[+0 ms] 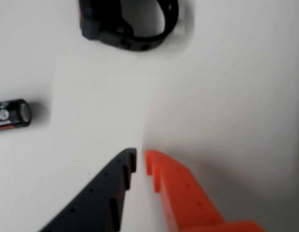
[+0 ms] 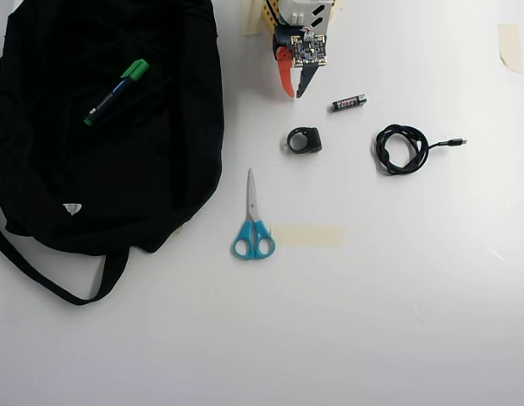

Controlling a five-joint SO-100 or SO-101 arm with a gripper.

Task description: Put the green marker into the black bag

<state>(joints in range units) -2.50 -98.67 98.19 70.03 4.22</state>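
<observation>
My tool (image 2: 294,95) hangs near the top middle of the overhead view, its orange finger (image 2: 284,74) and black finger (image 2: 307,80) pointing down toward the white worktop (image 2: 397,296). In the wrist view the same tool (image 1: 140,158) shows the two fingertips close together with only a thin slit of worktop between them, and nothing sits in that slit, so it is nearly closed and holds nothing.

The slim green marker with the black barrel and bright green cap (image 2: 118,91) lies tilted on top of the large floppy black fabric bag (image 2: 160,169), in the upper left of the overhead view, cap end up and to the right. I cannot tell whether it rests on the fabric or inside an opening. The bag's small white tag (image 2: 71,207) shows near its lower left, and its long strap (image 2: 41,275) loops out over the worktop below.

Just below my tool lies a small black ring-shaped band (image 2: 304,139), which also appears blurred at the top of the wrist view. To the right of the tool tips is a small black battery (image 2: 349,102), seen at the left edge of the wrist view. Farther right lies a coiled black cable (image 2: 401,150). Below the band, blue-handled scissors (image 2: 252,222) lie with blades pointing up, beside a strip of pale tape (image 2: 308,235).
</observation>
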